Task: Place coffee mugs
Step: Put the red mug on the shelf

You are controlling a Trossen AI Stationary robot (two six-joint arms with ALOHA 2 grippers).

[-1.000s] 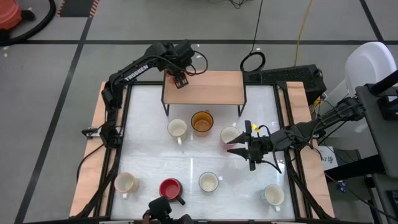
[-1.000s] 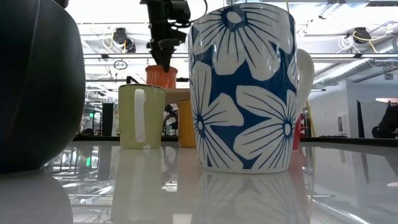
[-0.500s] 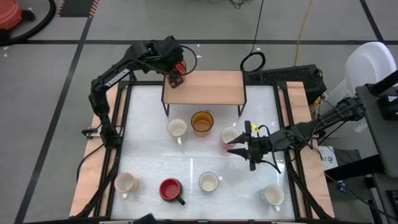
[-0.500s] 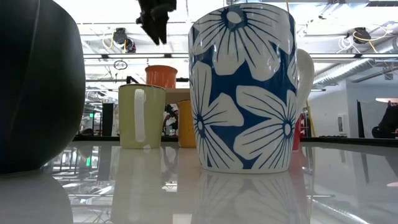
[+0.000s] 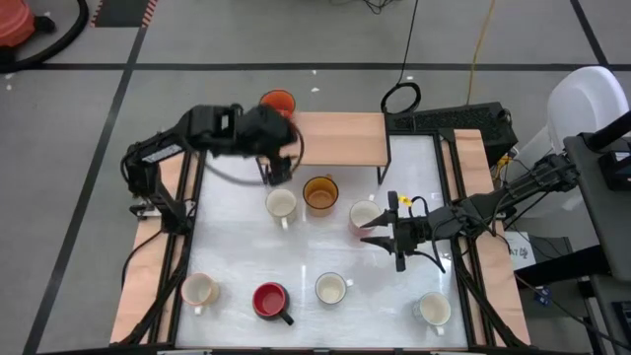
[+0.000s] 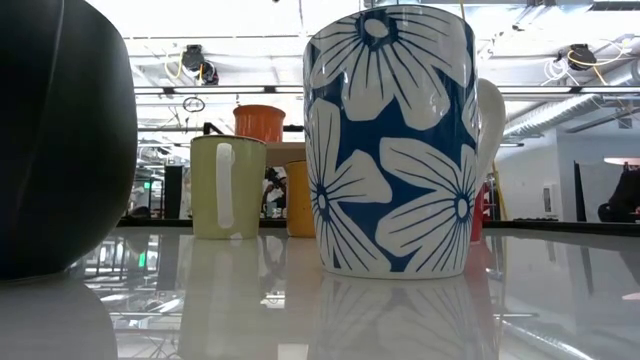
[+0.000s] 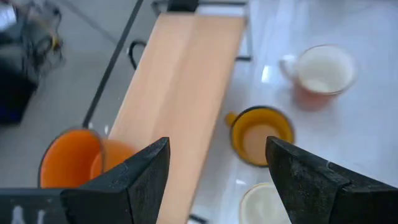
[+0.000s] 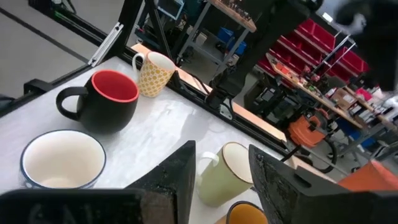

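A second ago the left gripper [image 5: 279,166] was right over the orange mug [image 5: 278,102] on the wooden shelf [image 5: 335,138]. Now it has let go and pulled back, and it hangs over the front edge of the shelf with its fingers [image 7: 134,180] spread open and nothing between them. The orange mug stands upright on the back left corner of the shelf, behind and off to one side of those open fingers. That looks like one mug put away, so the arm is probably free to fetch another. Just ahead of the fingers on the white table [image 5: 237,247] is the amber-yellow mug [image 5: 320,193], and right below them is a cream mug [image 5: 281,204]. The right gripper [image 5: 380,240] has not moved. It waits well up over the table with its fingers a little apart and nothing in them, near a cream mug with a reddish outside [image 5: 364,214]. Farther from it are the yellow-patterned mug [image 5: 200,289], the black mug with a red inside [image 5: 270,299], the blue flower mug [image 5: 331,288] and one more white mug [image 5: 434,309]. Every mug whose inside shows is empty: the orange one, the amber-yellow one, the cream ones and the red-lined one hold nothing. Seven mugs are not on the shelf yet.
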